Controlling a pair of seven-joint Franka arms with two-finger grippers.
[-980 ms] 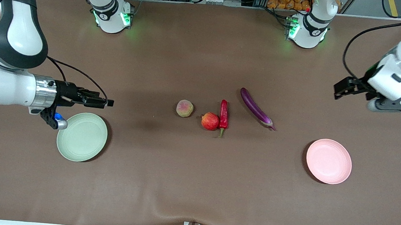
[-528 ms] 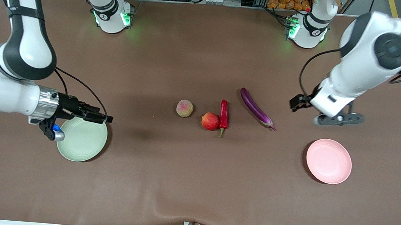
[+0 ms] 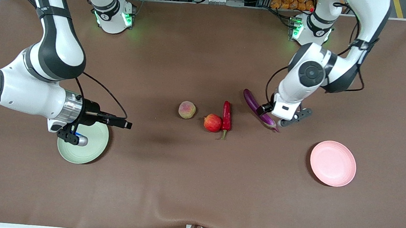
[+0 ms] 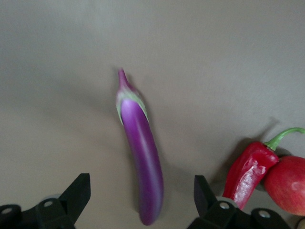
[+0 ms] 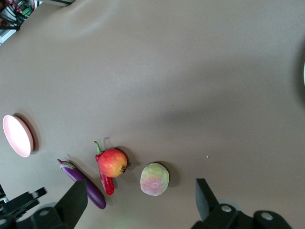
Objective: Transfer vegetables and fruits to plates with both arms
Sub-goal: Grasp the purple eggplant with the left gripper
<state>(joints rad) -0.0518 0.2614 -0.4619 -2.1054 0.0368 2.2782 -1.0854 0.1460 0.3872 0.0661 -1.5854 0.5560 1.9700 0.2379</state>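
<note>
The purple eggplant lies on the table toward the left arm's end of the group. The red chili, the red apple and the yellowish-pink peach lie beside it. My left gripper hangs over the eggplant, open and empty. In the left wrist view the eggplant lies between its spread fingers. My right gripper is open and empty, beside the pale green plate. The peach shows ahead of it. The pale pink plate is bare.
The right arm's wrist hangs over part of the green plate. The chili and the apple lie close beside the left gripper's finger. The brown cloth has a wrinkle near the front edge.
The left arm has swung in from its end of the table and come down over the eggplant. The right gripper has moved over the green plate toward the produce.
</note>
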